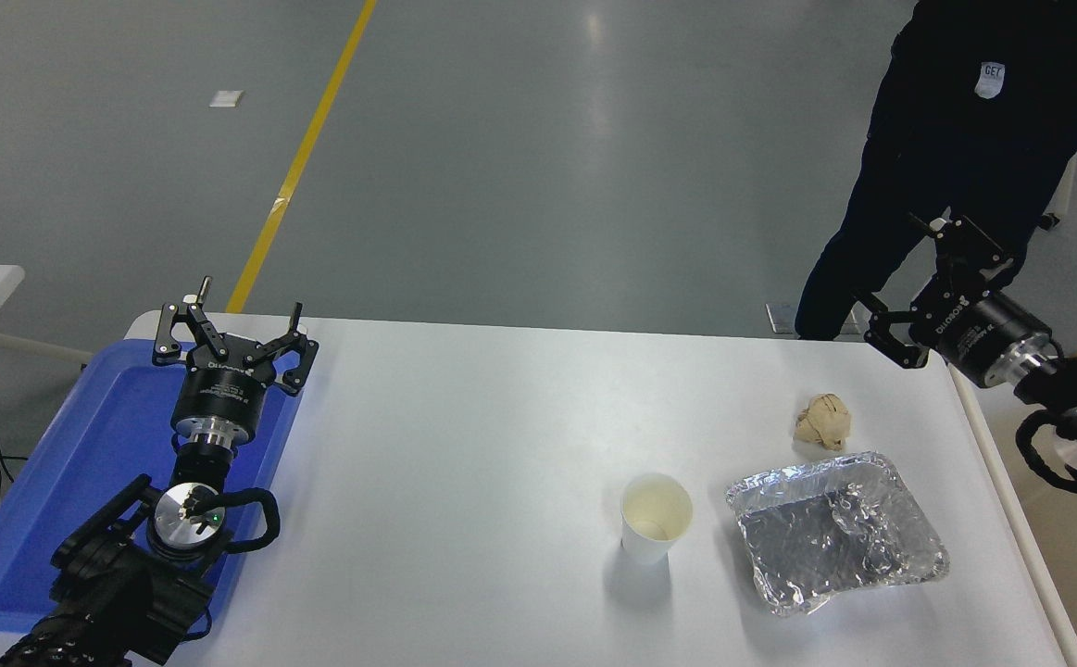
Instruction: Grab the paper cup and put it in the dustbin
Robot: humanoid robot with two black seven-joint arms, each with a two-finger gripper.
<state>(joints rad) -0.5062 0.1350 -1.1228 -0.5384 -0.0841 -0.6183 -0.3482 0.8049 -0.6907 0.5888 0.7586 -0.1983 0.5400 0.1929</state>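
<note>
The paper cup [656, 517] stands upright on the white table [464, 445], right of the middle, with its cream inside showing. My right gripper [910, 274] is open and empty, raised over the table's far right corner, well behind and to the right of the cup. The dustbin [1007, 496] sits against the table's right edge; only its pale rim and a strip of beige inside show, partly behind my right arm. My left gripper [228, 320] is open and parked over the blue tray at the lower left.
A crinkled silver foil tray [834, 533] lies just right of the cup. A crumpled tan paper ball [823, 421] lies behind it. A flat blue tray [66, 482] is at the table's left. A person in dark clothes [964, 148] stands right behind my right gripper.
</note>
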